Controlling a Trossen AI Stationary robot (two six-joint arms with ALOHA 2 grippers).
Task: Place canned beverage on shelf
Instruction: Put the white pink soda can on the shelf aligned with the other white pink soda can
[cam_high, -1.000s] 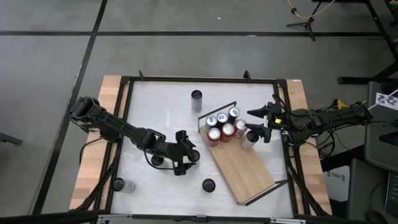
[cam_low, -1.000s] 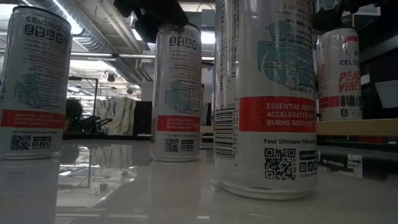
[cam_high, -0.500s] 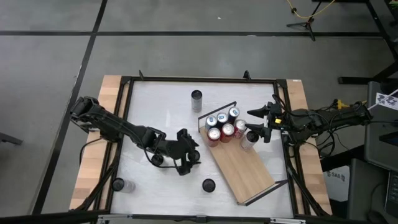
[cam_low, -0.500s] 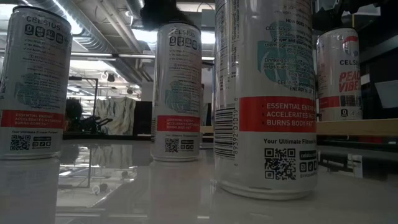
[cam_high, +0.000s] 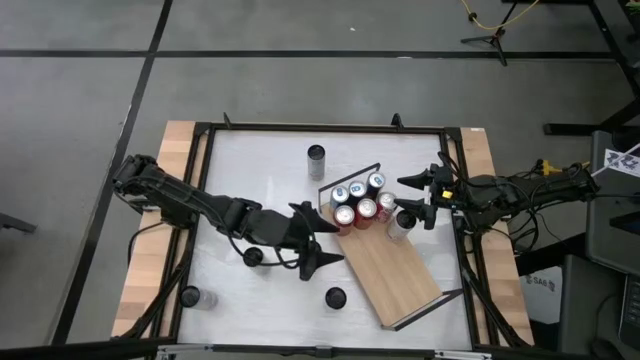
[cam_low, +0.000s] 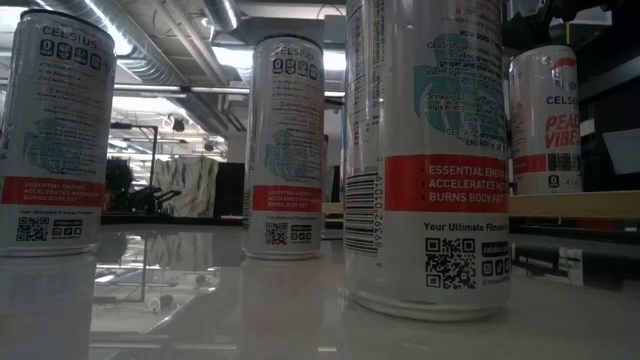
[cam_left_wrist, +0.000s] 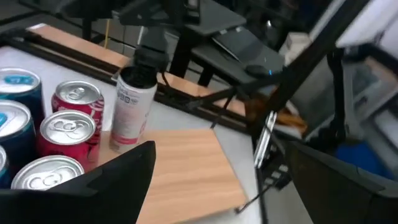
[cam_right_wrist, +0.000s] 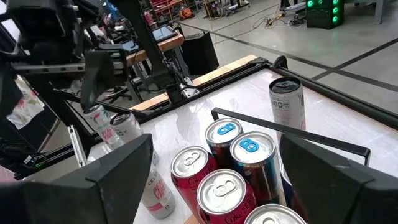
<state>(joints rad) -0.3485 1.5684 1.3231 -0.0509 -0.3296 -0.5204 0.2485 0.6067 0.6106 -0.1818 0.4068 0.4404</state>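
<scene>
The shelf (cam_high: 390, 268), a light-wood board with black wire rails, lies slantwise right of the table's middle. Several red and blue cans (cam_high: 358, 200) stand upright on its far end, seen again in the right wrist view (cam_right_wrist: 224, 168). A white can (cam_high: 398, 226) stands on the board close beside them. My left gripper (cam_high: 335, 243) hangs open and raised at the board's left edge, pointing toward it, with nothing between its fingers (cam_left_wrist: 106, 180). My right gripper (cam_high: 402, 195) stands open at the board's far right, beside the white can (cam_left_wrist: 132, 106), with nothing in it.
Loose cans stand upright on the white tabletop: one at the far middle (cam_high: 316, 160), one under my left arm (cam_high: 253, 257), one near the front (cam_high: 335, 297), one at the front left (cam_high: 190, 296). The low view shows three of them up close (cam_low: 285, 150). A black frame (cam_high: 200, 200) rims the table.
My left gripper has risen from above the can under my arm and gone toward the table's right, to the shelf's left edge. It has tipped from slanting down to nearly level and rolled. The cans have stayed put.
</scene>
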